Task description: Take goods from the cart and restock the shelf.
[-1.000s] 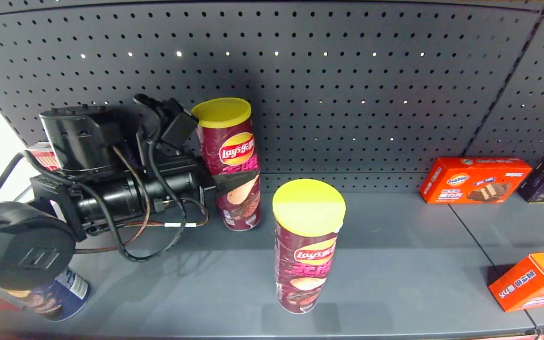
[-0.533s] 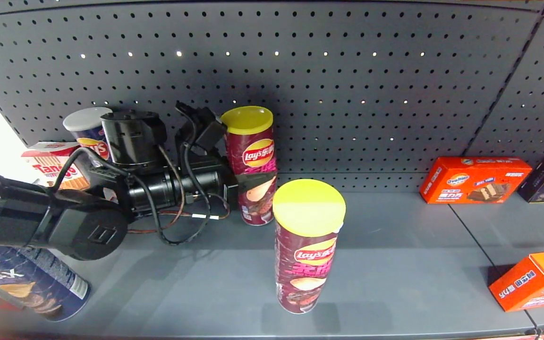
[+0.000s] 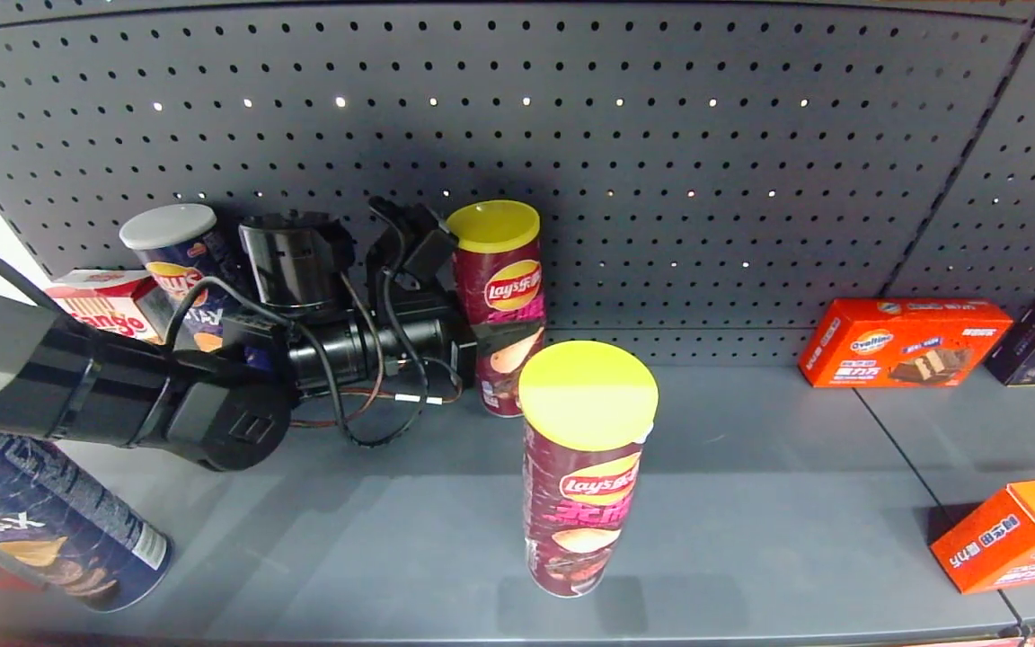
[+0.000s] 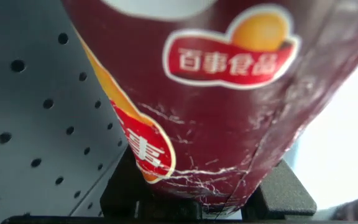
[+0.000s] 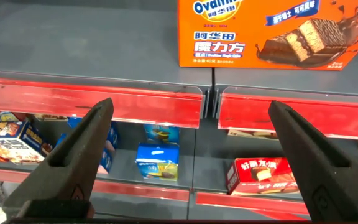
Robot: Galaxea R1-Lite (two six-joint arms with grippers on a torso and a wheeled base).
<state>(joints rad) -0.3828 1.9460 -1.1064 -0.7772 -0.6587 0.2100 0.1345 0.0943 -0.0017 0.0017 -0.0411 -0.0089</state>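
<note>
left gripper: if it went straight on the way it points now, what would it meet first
Probably the pegboard back panel. The left gripper, shut on the chip can, points along the shelf, angled slightly rearward, so it should pass behind the front can. Depth is unclear in the head view.

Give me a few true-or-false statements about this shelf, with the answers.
1. The left gripper holds the back can. True.
2. The front can has a blue lid. False: its lid is yellow.
3. The right gripper is shut. False: it is open and holds nothing.
4. An orange box lies on the shelf, to the right of both cans. True.
</note>
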